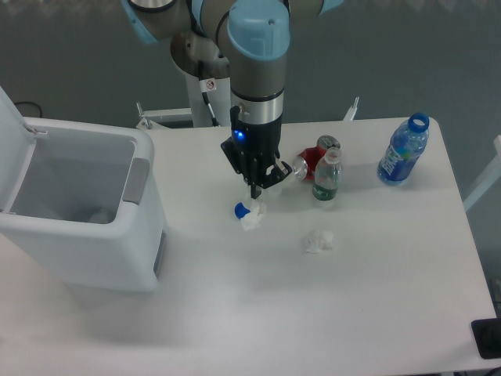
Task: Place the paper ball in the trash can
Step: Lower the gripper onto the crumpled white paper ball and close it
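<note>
The paper ball [253, 217] is a small crumpled white wad held in my fingertips above the white table, overlapping a blue bottle cap [241, 209] in view on its left. My gripper [254, 193] hangs at a slight tilt, holding the wad. Its dark fingers taper to a single point and the wad is held between them. The trash can [145, 227] is a large white bin at the left edge of the table. Its lid [9, 117] is swung up and open, and a grey panel sits on its right side. The bin lies well to the left of the gripper.
A second white paper wad [318, 241] lies to the right of the first. A red can [313, 159] lies on its side behind a small clear bottle [327, 177]. A blue bottle [404, 150] stands at the far right. The table's front edge runs along the bottom.
</note>
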